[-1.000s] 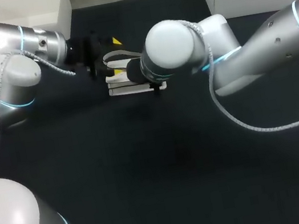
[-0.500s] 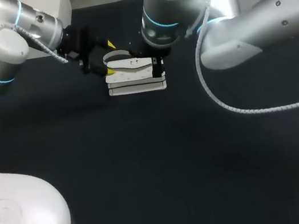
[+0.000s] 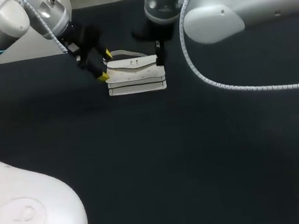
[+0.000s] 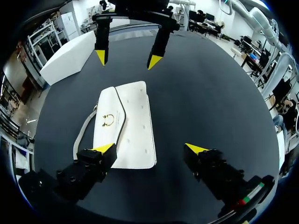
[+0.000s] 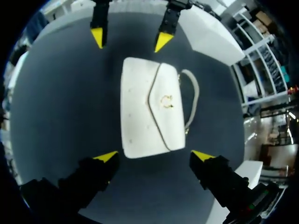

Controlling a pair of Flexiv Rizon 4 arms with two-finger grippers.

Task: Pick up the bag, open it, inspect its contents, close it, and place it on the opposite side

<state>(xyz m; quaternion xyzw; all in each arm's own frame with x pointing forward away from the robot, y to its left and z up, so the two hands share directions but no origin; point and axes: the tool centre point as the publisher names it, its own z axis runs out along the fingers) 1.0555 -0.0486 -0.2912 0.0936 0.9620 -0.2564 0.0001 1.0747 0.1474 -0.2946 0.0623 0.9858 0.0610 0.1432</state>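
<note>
Yellow-tipped fingers of the left gripper (image 4: pixel 150 149) stand spread at the 9 o'clock end of the white flap handbag with a gold clasp (image 4: pixel 126 126). The right gripper (image 5: pixel 154 156), also spread, hovers at its 3 o'clock end. Both arms have drawn back over the last second, uncovering the bag. It lies flat and closed on the dark table (image 3: pixel 202 149), and I judge it has just been let go.

- A dark, matte table (image 3: pixel 165 167) fills almost the whole head view, its top black and even.
- A long white box (image 5: pixel 210 32) sits at one far corner of the table.
- A second white box (image 4: pixel 70 56) sits at the other far corner.
- The light is soft and even, throwing only faint shadows on the tabletop.
</note>
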